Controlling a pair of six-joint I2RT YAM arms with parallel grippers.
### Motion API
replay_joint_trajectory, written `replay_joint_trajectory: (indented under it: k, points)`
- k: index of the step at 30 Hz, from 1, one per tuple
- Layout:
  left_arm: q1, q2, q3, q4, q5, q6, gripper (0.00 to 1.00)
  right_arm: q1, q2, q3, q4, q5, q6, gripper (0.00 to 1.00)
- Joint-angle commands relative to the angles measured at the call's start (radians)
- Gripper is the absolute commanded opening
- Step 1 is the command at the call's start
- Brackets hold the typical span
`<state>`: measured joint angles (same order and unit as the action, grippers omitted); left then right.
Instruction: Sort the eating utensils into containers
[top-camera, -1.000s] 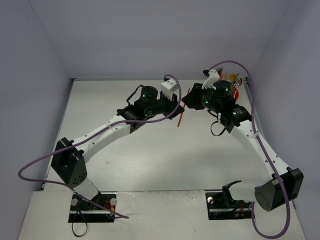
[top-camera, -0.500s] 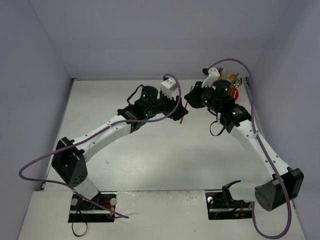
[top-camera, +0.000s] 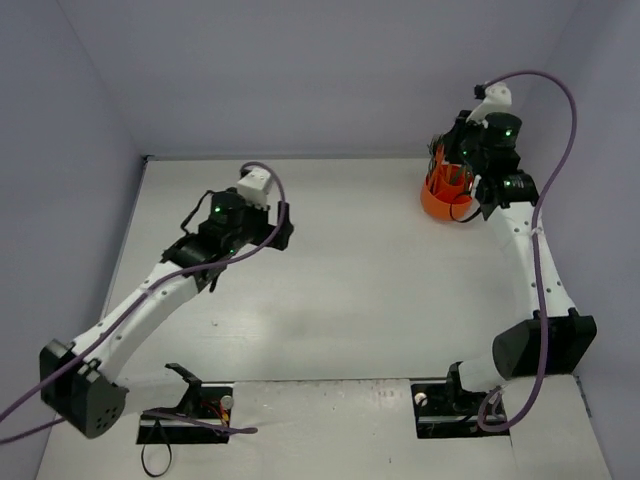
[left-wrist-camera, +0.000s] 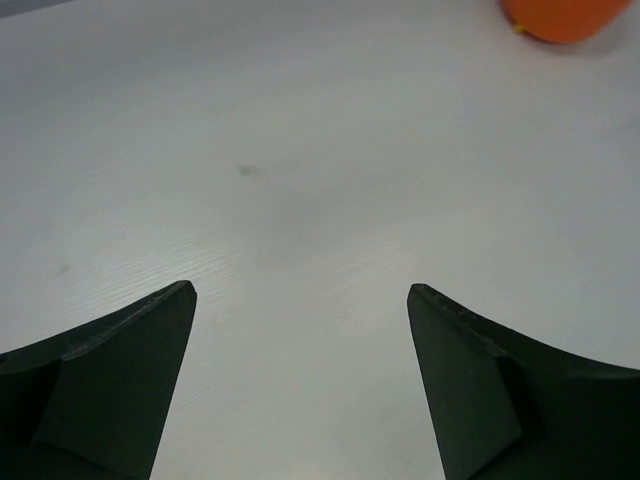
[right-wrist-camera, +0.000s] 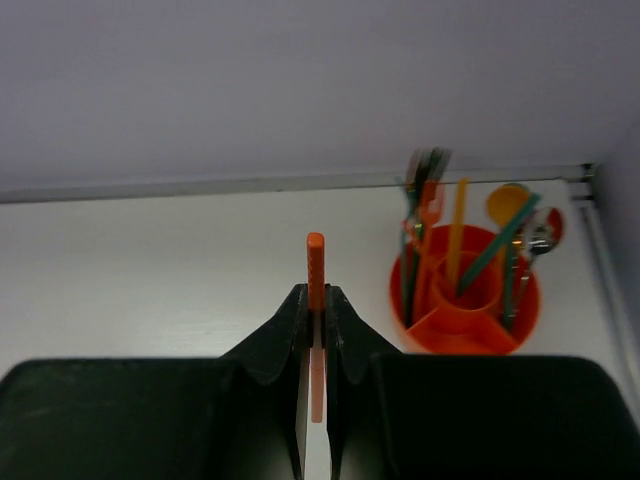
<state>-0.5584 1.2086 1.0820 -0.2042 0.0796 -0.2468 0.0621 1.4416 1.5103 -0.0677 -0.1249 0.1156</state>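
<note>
An orange chopstick-like stick stands upright between my right gripper's pads, which are shut on it. In the right wrist view the round orange container sits to the right of the stick, apart from it. Several utensils in teal, orange, gold and metallic colours stand in its compartments. Seen from the top, my right gripper hovers just above the container at the back right. My left gripper is open over bare table, empty, with the container's base far ahead to its right.
The back wall and the right wall stand close behind the container. My left arm stretches over the left half of the white table. Purple cables loop from both arms.
My left gripper opened, let go of the orange stick and drew back to the left. My right gripper shut on the stick and carried it to the back right, over the container.
</note>
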Motion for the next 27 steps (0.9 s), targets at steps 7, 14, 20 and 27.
replay_joint_trajectory:
  k: [7, 14, 20, 27]
  points:
    - [0.115, -0.391, -0.200, -0.236, -0.367, 0.139, 0.96, -0.124, 0.268, 0.282, 0.171, 0.066, -0.106, 0.00]
    - [0.130, -0.553, -0.313, -0.257, -0.472, 0.122, 0.97, -0.136, 0.401, 0.328, 0.256, 0.100, -0.159, 0.00]
    - [0.132, -0.534, -0.323, -0.232, -0.493, 0.121, 0.97, -0.139, 0.478, 0.282, 0.326, 0.102, -0.164, 0.00]
    - [0.132, -0.520, -0.323, -0.229, -0.472, 0.121, 0.97, -0.139, 0.488, 0.120, 0.469, 0.120, -0.146, 0.00]
